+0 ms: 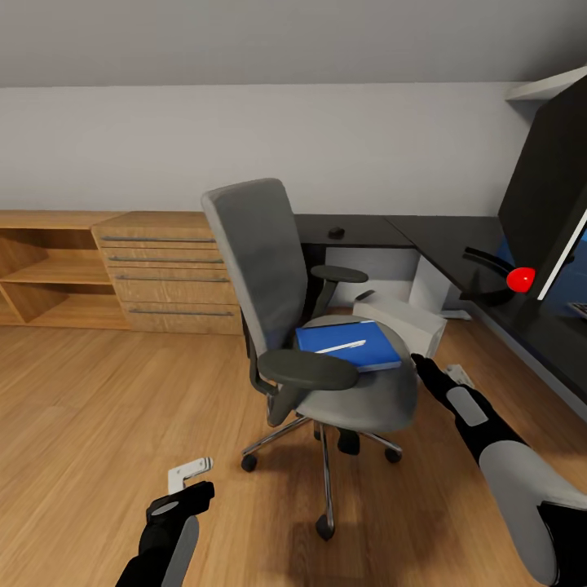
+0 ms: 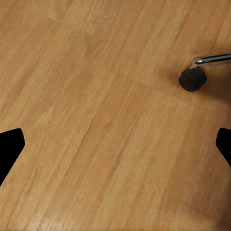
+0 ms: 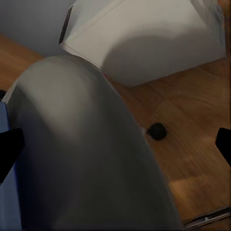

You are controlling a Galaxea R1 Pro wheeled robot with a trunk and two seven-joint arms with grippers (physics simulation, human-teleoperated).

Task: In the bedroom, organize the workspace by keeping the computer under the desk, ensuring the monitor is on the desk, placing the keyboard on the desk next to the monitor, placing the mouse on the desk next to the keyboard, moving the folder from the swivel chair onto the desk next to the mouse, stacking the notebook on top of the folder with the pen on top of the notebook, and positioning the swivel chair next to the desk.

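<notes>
The wide black monitor (image 1: 545,175) with its red dot is cut off by the head view's right edge, as is the glossy black table (image 1: 456,244). The grey padded swivel chair (image 1: 269,269) hides most of the light grey boxy computer (image 1: 408,319). A small dark lump (image 1: 336,233) on the table is too small to identify.

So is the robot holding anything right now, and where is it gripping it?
Nothing is held. The left tool hangs open over bare floor; the right tool is open beside the chair seat.
</notes>
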